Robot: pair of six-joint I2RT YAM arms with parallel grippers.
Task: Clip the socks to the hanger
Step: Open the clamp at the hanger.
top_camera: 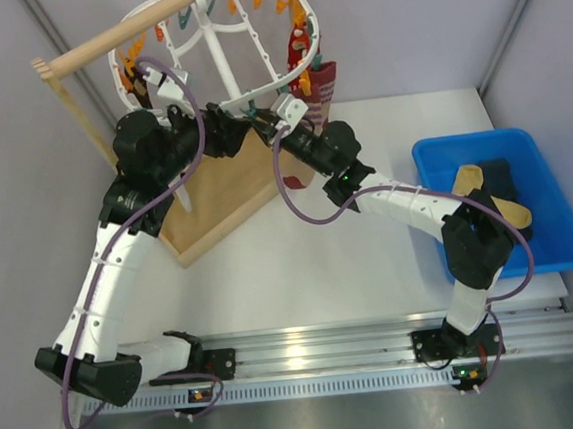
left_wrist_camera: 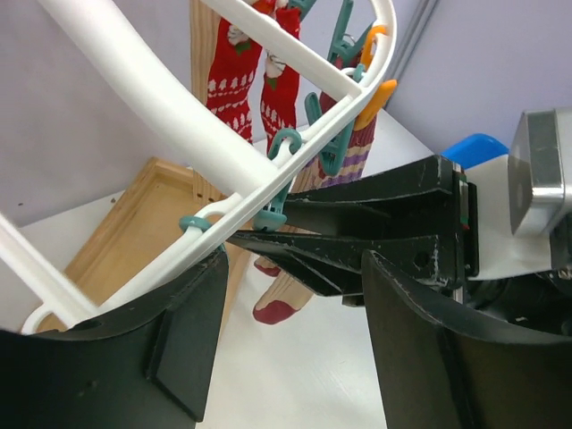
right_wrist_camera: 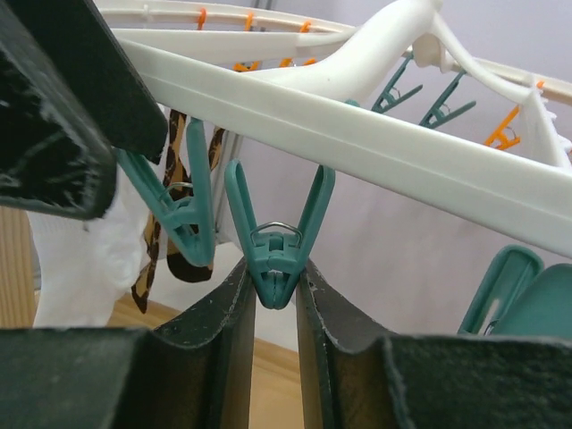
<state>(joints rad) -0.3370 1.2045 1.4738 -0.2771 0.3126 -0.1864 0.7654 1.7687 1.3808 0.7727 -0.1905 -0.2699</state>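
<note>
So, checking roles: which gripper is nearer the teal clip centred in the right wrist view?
Right. The right gripper pinches the teal clip; the left gripper hangs open beside it, not touching.

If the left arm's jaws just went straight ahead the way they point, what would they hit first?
Most likely the right gripper, reaching across just ahead, its jaws pinching a teal clip on the hanger. Depth is hard to judge.

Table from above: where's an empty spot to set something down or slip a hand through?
Bare table lies between the wooden base, the blue bin and the front rail, though the right arm crosses above it. Another strip sits behind the bin. Crowded: the hanger, where the right gripper pinches a teal clip beside the left gripper and socks.
</note>
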